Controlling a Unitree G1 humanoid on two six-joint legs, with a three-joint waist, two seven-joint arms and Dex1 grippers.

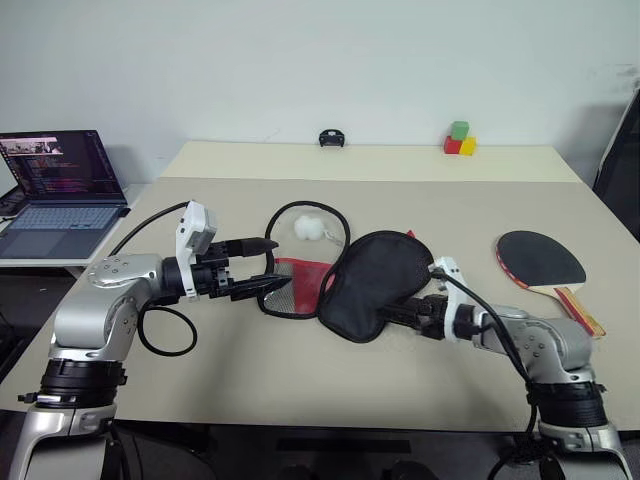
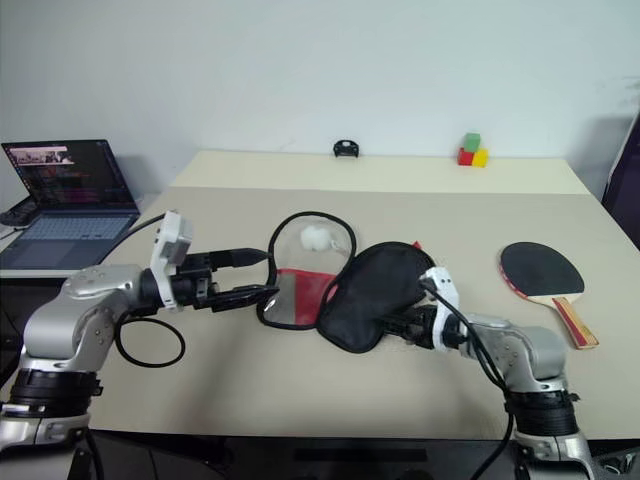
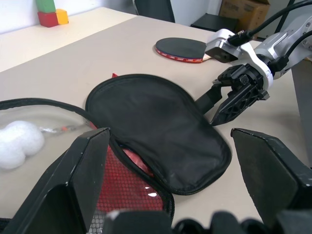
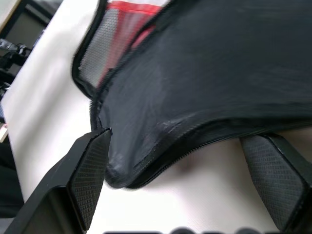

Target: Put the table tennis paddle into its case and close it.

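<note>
While the case [image 1: 345, 280] lies unzipped in the middle of the table [image 1: 400, 170], its black flap is folded over toward the robot's right, baring the red mesh lining, and that looks like the reason both arms gather on it: the pouch seems to need holding open before anything can go in. The paddle [image 1: 545, 265] lies flat on the table, well to the right of the case, untouched, handle pointing toward the robot's side. A white pom-pom [image 1: 310, 228] sits just beyond the case, inside the loop of its open zip edge.

At the left side of the case, the left gripper [image 1: 262, 268] reaches in nearly level, its fingers spread wide around the zip edge by the red lining and holding nothing. At the near right edge of the case, the right gripper [image 1: 395, 312] comes in low, angled slightly down, jaws fully apart and straddling the rim of the black flap without pinching it. By my reading, the paddle's turn comes only once the flap is secured.
</note>
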